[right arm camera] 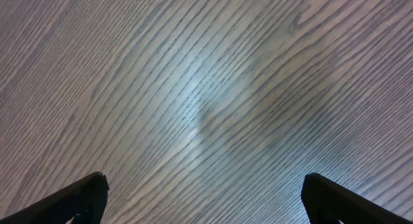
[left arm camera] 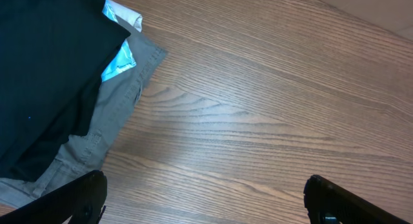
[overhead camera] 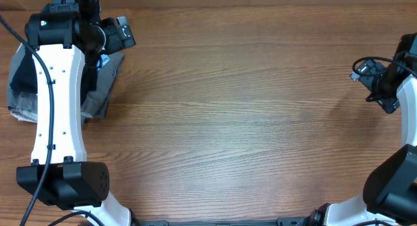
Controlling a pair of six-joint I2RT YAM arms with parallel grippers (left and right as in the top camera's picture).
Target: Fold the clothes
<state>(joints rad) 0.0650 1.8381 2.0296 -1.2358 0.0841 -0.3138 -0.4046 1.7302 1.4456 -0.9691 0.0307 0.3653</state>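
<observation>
The black T-shirt lies on top of a pile of clothes at the table's far left; in the overhead view my left arm hides most of it. My left gripper is open and empty, above bare wood just right of the pile, touching no cloth. In the overhead view it sits at the top left. My right gripper is open and empty over bare wood at the far right of the table. No white neck label shows.
A grey garment lies under the black shirt, its edge reaching onto the wooden table. A light-blue garment and a white bit of cloth peek out between them. The grey garment also shows in the overhead view.
</observation>
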